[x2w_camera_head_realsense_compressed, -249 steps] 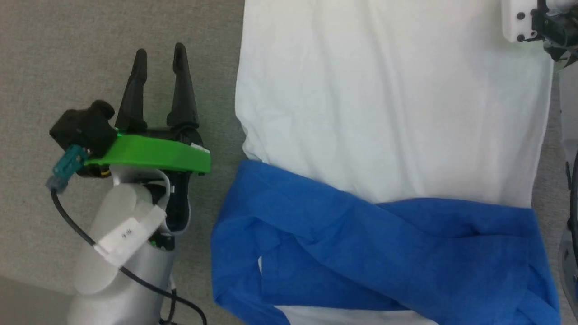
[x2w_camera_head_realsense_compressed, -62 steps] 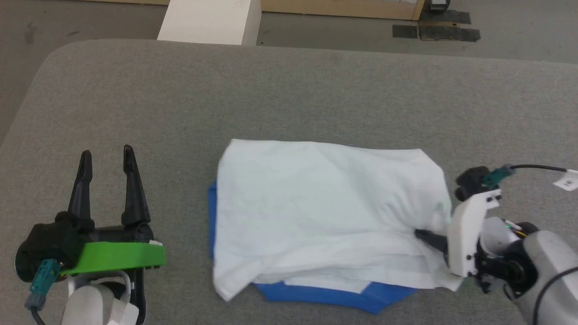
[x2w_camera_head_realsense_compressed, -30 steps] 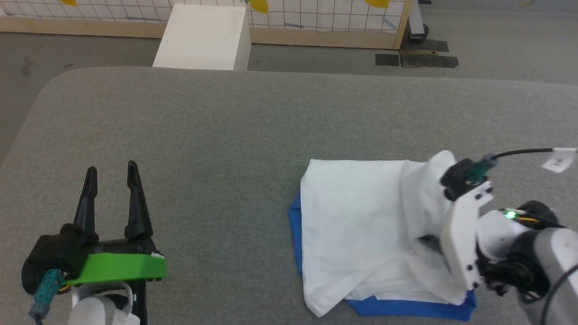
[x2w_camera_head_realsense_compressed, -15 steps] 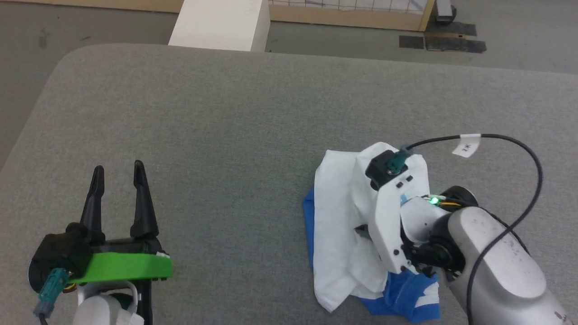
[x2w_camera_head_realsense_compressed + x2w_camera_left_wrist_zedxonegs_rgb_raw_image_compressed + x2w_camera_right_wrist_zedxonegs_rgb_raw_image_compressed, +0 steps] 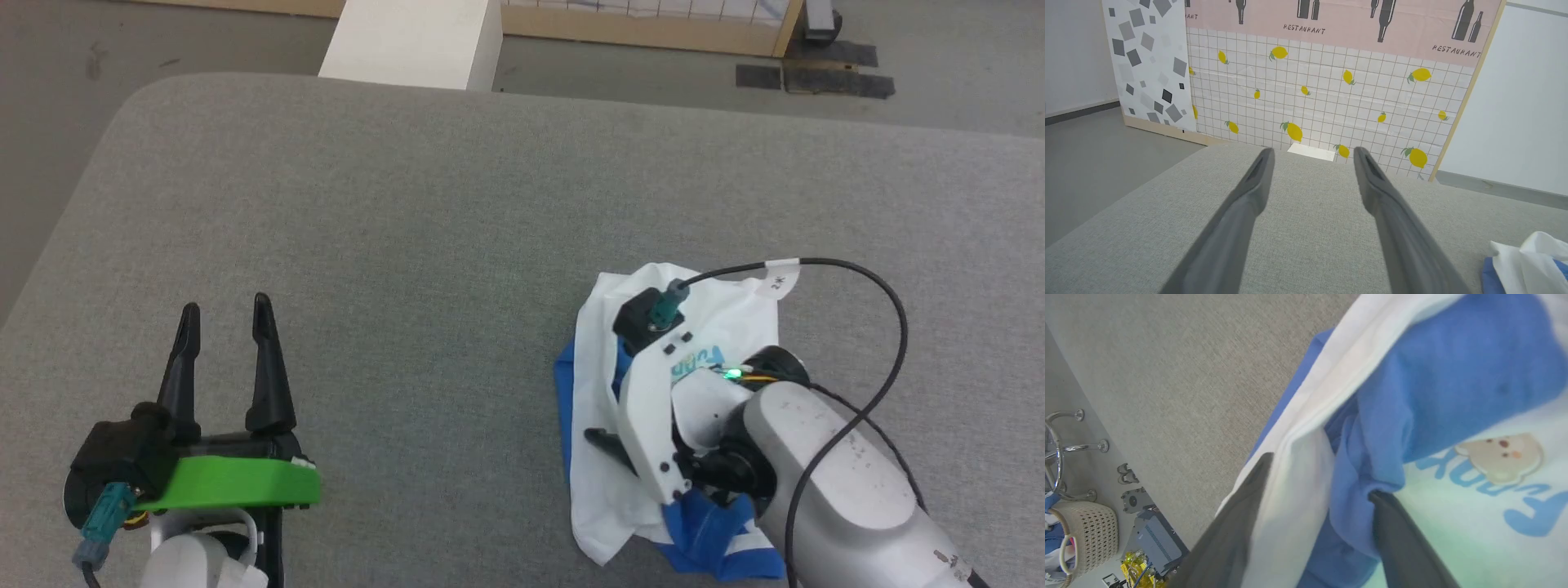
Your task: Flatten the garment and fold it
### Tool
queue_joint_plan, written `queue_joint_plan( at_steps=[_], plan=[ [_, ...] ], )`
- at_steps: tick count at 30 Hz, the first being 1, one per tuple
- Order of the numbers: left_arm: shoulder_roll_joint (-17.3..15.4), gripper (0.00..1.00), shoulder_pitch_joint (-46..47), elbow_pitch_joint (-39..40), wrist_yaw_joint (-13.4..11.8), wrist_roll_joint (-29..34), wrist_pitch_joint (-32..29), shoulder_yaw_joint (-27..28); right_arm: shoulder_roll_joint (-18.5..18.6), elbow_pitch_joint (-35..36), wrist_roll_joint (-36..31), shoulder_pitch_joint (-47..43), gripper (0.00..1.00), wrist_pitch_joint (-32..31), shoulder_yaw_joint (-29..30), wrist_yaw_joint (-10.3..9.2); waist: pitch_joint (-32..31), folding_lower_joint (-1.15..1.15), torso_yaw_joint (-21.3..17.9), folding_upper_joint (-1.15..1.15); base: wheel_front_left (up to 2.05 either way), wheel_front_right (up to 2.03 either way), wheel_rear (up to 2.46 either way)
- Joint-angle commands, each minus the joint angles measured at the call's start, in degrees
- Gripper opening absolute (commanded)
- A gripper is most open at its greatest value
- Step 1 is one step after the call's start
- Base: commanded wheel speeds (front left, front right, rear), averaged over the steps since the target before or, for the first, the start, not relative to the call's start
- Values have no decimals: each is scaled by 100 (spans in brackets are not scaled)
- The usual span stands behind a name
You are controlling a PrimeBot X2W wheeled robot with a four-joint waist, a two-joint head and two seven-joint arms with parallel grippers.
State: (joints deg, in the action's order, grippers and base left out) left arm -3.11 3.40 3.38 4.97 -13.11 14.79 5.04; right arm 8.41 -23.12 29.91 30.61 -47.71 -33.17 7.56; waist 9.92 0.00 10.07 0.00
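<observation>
Grey fabric table (image 5: 408, 204), lemon-tiled wall (image 5: 1331, 94) beyond it. Your garment (image 5: 600, 498) lies bunched at the table's near right, lengthwise near-to-far, print up; right pincer (image 5: 1318, 475) spread over it, left pincer (image 5: 225, 304) spread too.

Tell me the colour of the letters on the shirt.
Blue letters; best in the right wrist view.

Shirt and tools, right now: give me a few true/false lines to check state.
1. The shirt lies flat and spread out. False: it is bunched in a heap at the right tool.
2. The left tool is open and clear of the shirt. True.
3. The right tool is shut tight. False: its fingers stand apart with cloth between them.
4. A bear print shows on the shirt. True.
5. The shirt rests on bare wood. False: it rests on a grey cloth surface.
</observation>
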Motion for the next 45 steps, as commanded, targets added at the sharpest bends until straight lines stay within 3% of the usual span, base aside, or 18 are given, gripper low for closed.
queue_joint_plan(
  at_steps=[1,7,11,16,22,27,31,45],
  plan=[
    [23,100,-28,-39,-2,14,20,13,-44,95,110,115,100,115,-106,-8,-135,0,-76,0,0,0,0],
    [23,100,-125,-142,45,87,21,71,24,713,418,173,100,524,-356,-8,-374,0,-311,0,0,0,0],
    [23,100,-161,-177,40,191,21,131,200,1109,385,51,100,757,-193,-8,-475,0,-512,0,0,0,0],
    [23,100,-153,-203,-29,367,21,171,354,1451,-157,-363,100,1224,591,-8,-542,0,-704,0,0,0,0],
    [23,100,-112,-212,-159,538,21,131,55,1607,-1537,-1119,100,1654,1826,-8,-470,0,-835,0,0,0,0],
    [23,100,-30,-250,-224,499,21,-1,-321,1381,-2344,-1525,100,1733,2350,-8,-318,0,-807,0,0,0,0],
    [23,100,19,-293,-238,445,21,-83,-476,1007,-2556,-1588,100,1729,2470,-8,-191,0,-725,0,0,0,0],
    [24,100,138,-402,-296,328,21,-197,-552,-140,-2383,-1241,100,1652,2228,-8,75,0,-533,0,0,0,0]
  ],
)
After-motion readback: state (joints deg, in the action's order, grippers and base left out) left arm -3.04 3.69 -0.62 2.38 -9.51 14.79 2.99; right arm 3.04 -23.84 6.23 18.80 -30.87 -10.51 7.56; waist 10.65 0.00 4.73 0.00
